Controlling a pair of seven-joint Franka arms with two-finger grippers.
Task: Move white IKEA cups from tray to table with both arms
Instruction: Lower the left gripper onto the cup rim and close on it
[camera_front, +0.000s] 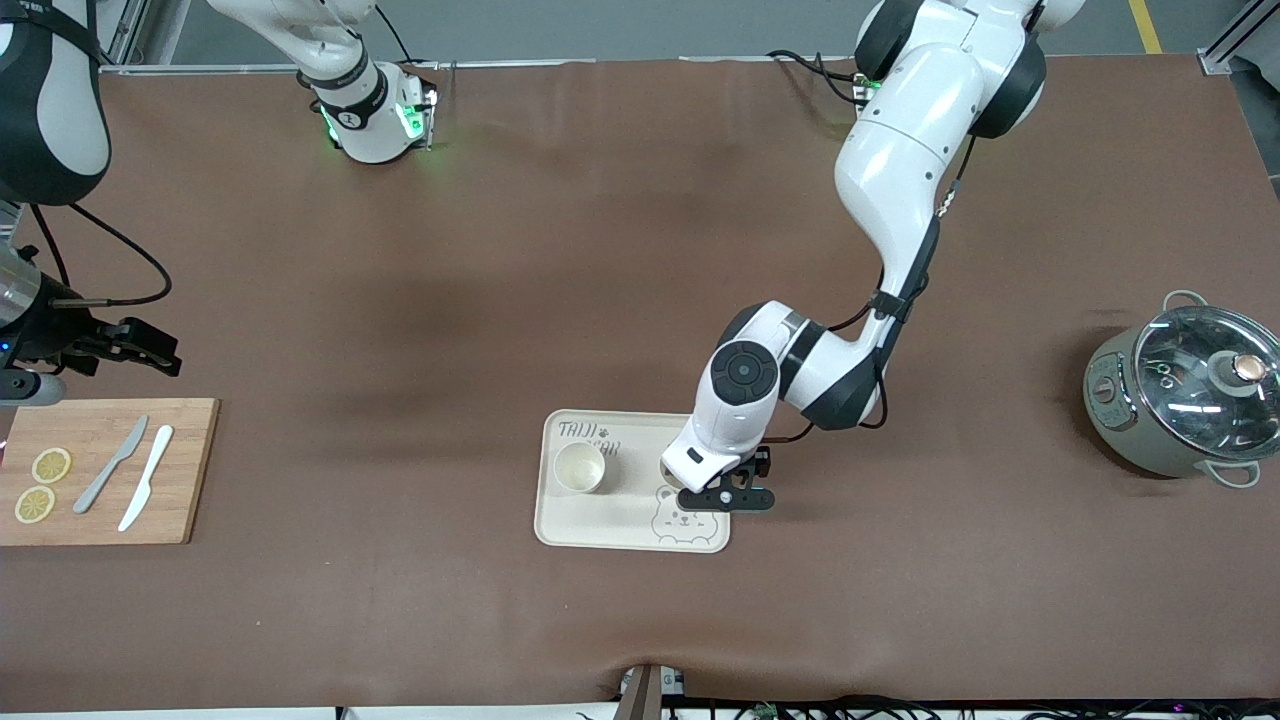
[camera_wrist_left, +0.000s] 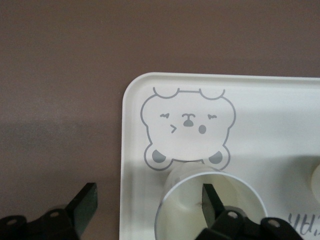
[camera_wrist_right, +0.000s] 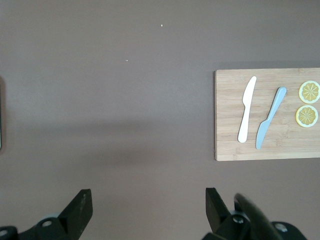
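Landmark: the bear tray (camera_front: 560, 525), cream, lying on the brown tabletop (camera_front: 600, 250).

Left tool (camera_front: 727, 497): positioned low over the tray's end toward the left arm, beside the printed bear face (camera_wrist_left: 187, 127). Fingers spread wide; one finger (camera_wrist_left: 212, 199) sits inside a white cup (camera_wrist_left: 185, 215), the other finger (camera_wrist_left: 85, 202) is outside the tray edge, over the tabletop. The cup wall is between them, not clamped. This cup stands on the tray, just beside the bear print.

Second white cup (camera_front: 579, 467): upright on the tray, toward the right arm's end, next to the tray's lettering, apart from the first cup.

Right tool (camera_front: 135, 345): well apart from the tray, over the tabletop near the wooden cutting board (camera_front: 185, 470). Fingers spread wide, nothing held; this arm waits.

On the board: grey knife (camera_front: 110, 465), white knife (camera_front: 146, 477), two lemon slices (camera_front: 50, 465).

Grey-green pot with glass lid (camera_front: 1180, 395): well apart from the tray, toward the left arm's end.
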